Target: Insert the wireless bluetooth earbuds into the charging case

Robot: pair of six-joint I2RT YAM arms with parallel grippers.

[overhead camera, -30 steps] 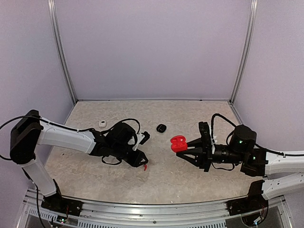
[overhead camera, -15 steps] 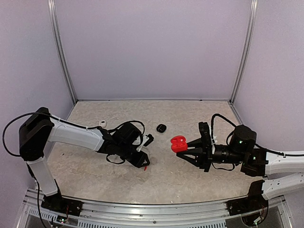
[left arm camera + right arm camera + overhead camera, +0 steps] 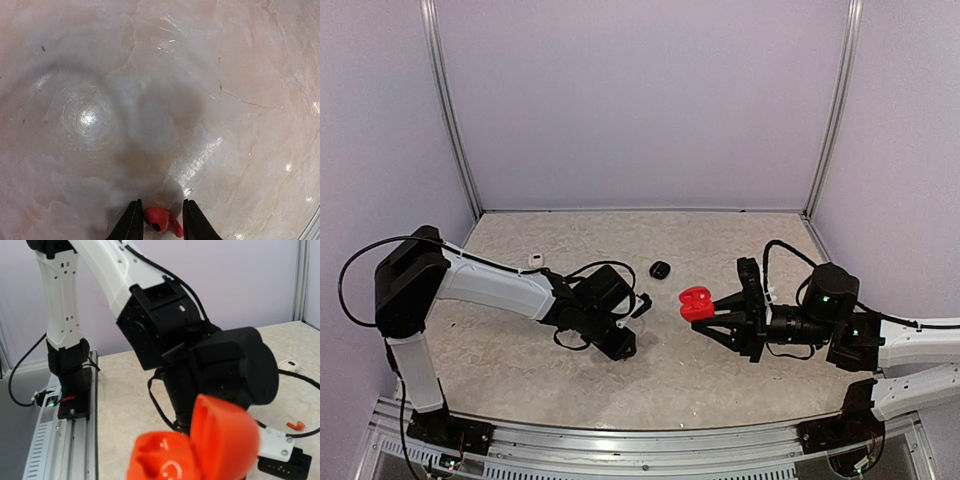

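1 red earbud [image 3: 160, 219]: glossy, stubby stem w/ dark tip, betw. my still-open, closing L gripper [image 3: 624, 346] fingers, on the table [image 3: 720, 240]. 1 red case [image 3: 696, 300], lid open, clamped in my R gripper [image 3: 712, 311], off the table. Also 1 black case [image 3: 660, 269] & 1 white case [image 3: 536, 260], lying apart further back.
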